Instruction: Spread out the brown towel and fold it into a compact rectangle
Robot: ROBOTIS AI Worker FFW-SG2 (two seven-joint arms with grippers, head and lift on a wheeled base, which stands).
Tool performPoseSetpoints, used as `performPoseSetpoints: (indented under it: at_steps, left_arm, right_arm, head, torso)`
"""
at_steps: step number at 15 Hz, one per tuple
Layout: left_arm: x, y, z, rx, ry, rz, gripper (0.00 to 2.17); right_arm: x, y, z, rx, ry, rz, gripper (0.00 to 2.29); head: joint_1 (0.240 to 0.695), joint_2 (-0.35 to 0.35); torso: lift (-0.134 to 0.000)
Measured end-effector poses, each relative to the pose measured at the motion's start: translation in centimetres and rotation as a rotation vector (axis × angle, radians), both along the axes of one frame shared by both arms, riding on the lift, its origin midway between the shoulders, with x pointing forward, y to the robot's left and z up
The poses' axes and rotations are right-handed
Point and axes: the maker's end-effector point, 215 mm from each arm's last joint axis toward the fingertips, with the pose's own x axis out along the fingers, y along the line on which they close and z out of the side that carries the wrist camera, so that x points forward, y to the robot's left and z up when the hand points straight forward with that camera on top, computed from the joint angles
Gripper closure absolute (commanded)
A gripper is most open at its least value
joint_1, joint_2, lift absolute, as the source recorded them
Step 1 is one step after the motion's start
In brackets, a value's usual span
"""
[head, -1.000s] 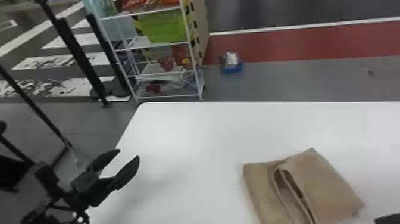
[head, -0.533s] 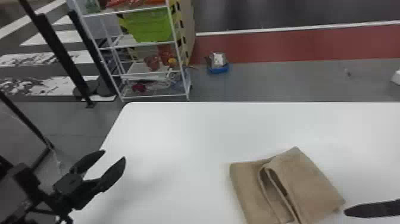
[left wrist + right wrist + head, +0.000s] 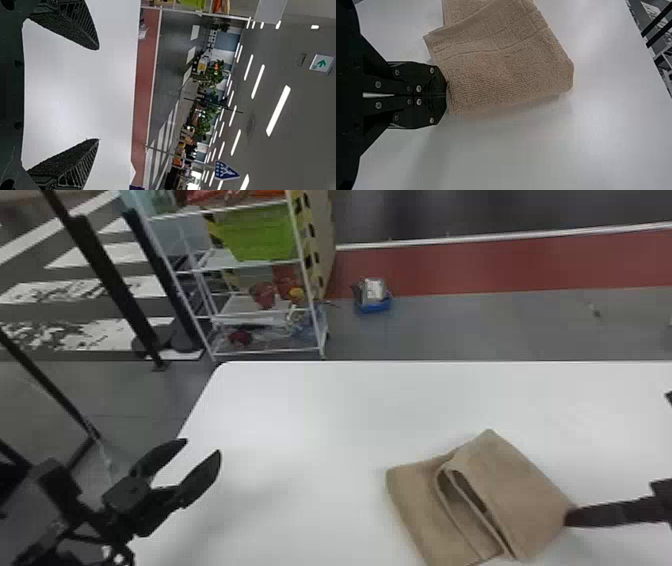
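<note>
I list: one brown towel (image 3: 525, 490), loosely folded, on a white table (image 3: 310, 415); my right gripper (image 3: 568, 517), fingers clenched, at its edge; my left gripper (image 3: 202, 445), fingers apart, empty.

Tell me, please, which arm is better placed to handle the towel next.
Right, I'd judge: the right gripper, shut, has its tips at the brown towel, while the left gripper hangs open near the left edge of the table.

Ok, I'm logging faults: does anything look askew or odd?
The brown towel on the table: its upper fold lies skewed over the lower layer, gaping at one side, so the outline isn't rectangular.
</note>
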Motion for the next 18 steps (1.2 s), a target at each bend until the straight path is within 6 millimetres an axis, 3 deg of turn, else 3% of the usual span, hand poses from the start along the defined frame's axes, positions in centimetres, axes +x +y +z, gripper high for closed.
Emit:
performPoseSetpoints:
  at_steps: [8, 13, 18]
  left_arm:
    - [0.5, -0.5, 0.2, -0.005, -0.008, -0.010, 0.05]
    - [0.7, -0.6, 0.2, -0.007, -0.008, -0.013, 0.05]
    - [0.6, -0.5, 0.2, -0.009, -0.009, -0.012, 0.05]
  right_arm:
    - [5.1, 0.6, -0.9, -0.058, -0.014, -0.100, 1.73]
    - [8.5, 4.1, 1.1, 0.009, -0.035, -0.130, 1.73]
    - [10.4, 7.9, 1.8, 0.046, -0.065, -0.100, 1.73]
  head:
    - [0.695, 0.200]
    - [0.695, 0.227]
    - [0.695, 0.268]
  torso:
    - [-0.124]
    - [-0.124]
    - [-0.124]
